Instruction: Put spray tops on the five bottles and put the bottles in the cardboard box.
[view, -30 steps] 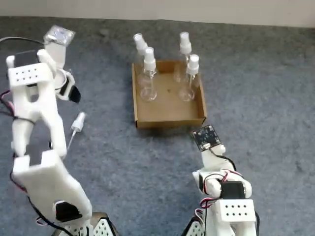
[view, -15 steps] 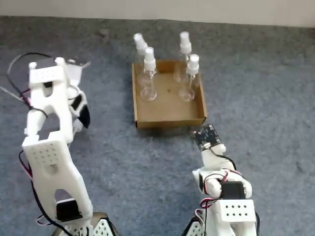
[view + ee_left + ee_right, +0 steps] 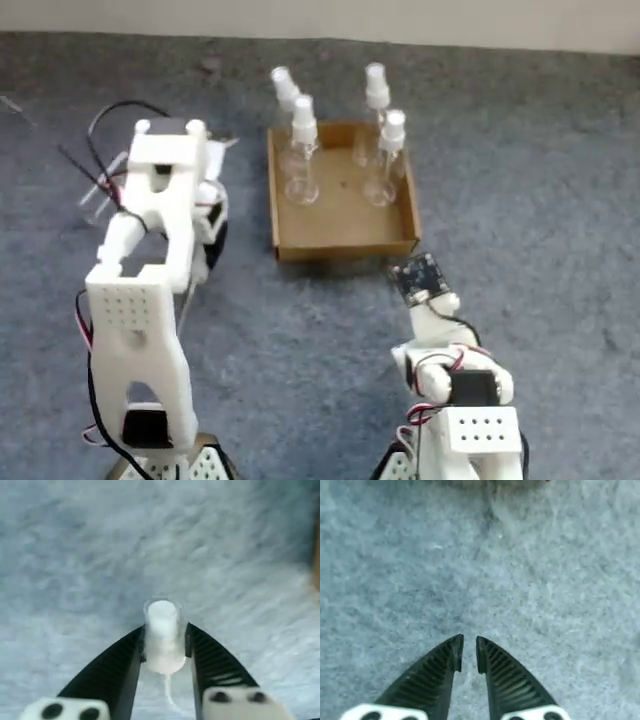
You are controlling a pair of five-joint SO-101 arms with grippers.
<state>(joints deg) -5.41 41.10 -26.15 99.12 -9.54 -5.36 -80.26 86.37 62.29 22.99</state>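
My left gripper (image 3: 164, 640) is shut on a white spray top (image 3: 162, 630), whose thin tube hangs down over the grey carpet. In the high view the left gripper (image 3: 210, 240) hangs just left of the cardboard box (image 3: 345, 242). Four clear bottles with spray tops stand at the box: two toward its back (image 3: 287, 95) (image 3: 376, 98) and two inside it (image 3: 303, 150) (image 3: 388, 152). Something clear (image 3: 98, 195) lies left of the left arm; I cannot tell what it is. My right gripper (image 3: 468, 655) is shut on nothing, low over the carpet in front of the box.
Bare grey carpet (image 3: 540, 200) spreads to the right of the box and in front of it. Loose black cables (image 3: 110, 115) arc behind the left arm. A pale wall edge runs along the far side.
The left arm has swung right, toward the box. The spray top that lay on the carpet a second ago is now in its gripper. The right arm has not moved.
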